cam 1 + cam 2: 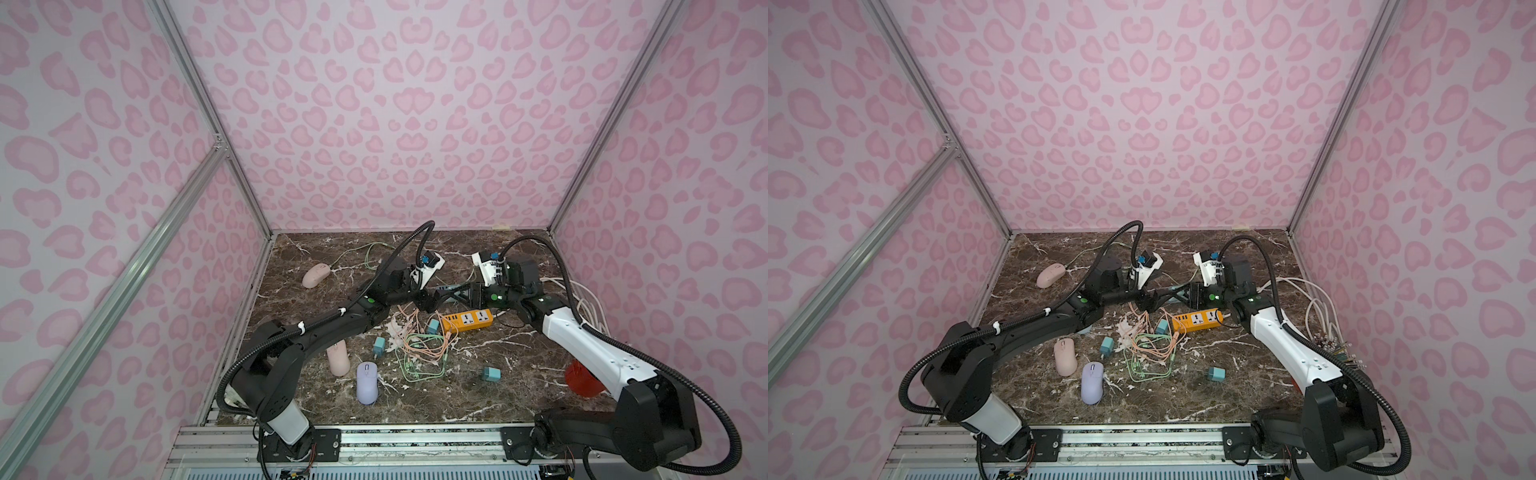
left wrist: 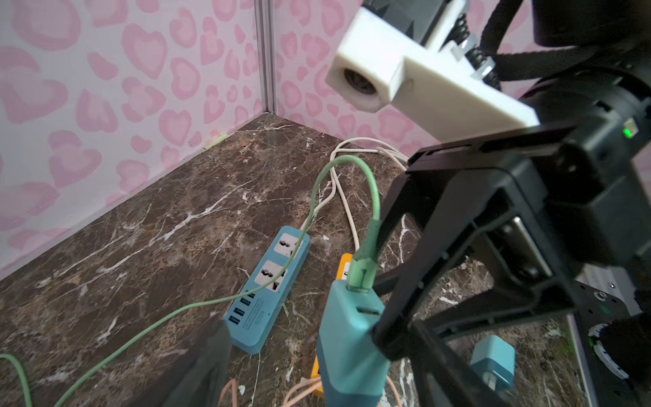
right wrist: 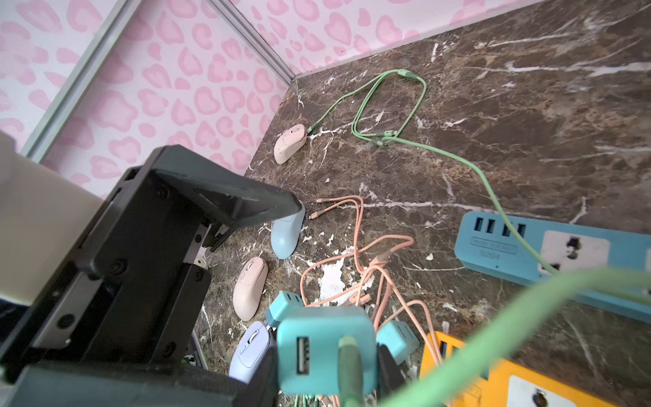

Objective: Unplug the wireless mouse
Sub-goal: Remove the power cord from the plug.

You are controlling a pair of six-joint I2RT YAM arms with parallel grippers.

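The wireless mouse (image 1: 316, 275) (image 1: 1050, 275) (image 3: 289, 142) is pale pink and lies near the back left wall. A green cable (image 3: 415, 141) is plugged into its front. That cable runs to a teal charger block (image 3: 324, 352) (image 2: 348, 352), where its green plug (image 2: 363, 271) sits in a port. My right gripper (image 3: 326, 366) (image 1: 455, 296) is shut on the block and holds it above the table. My left gripper (image 2: 324, 380) (image 1: 432, 301) faces it, open, one finger (image 2: 204, 370) on each side of the block.
A teal power strip (image 2: 267, 292) and an orange one (image 1: 467, 320) lie under the grippers. Pink and green cables (image 1: 419, 349) tangle mid-table among loose teal chargers (image 1: 379, 347). A pink (image 1: 338, 357), a lilac (image 1: 367, 382) and a blue mouse (image 3: 287, 236) lie nearer. White cables (image 1: 582, 299) are at the right.
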